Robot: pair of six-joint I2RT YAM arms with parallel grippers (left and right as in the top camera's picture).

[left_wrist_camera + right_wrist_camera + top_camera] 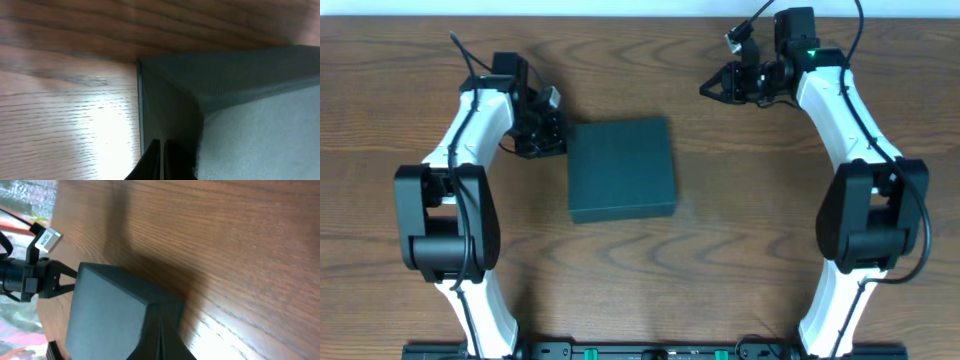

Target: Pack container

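Observation:
The container (621,169) is a dark teal-green square box lying in the middle of the table with its lid shut. My left gripper (557,140) is shut and empty, right against the box's left side near its far corner. In the left wrist view the box corner (235,95) fills the right half and the shut fingers (162,150) point at its side wall. My right gripper (707,89) is shut and empty, above the table beyond the box's far right corner and apart from it. The right wrist view shows the box (107,310) past the shut fingers (161,335).
The wooden table (750,240) shows no snack packets or other loose items. The left gripper also shows in the right wrist view (42,277), at the box's far side. Both arm bases stand at the table's front edge.

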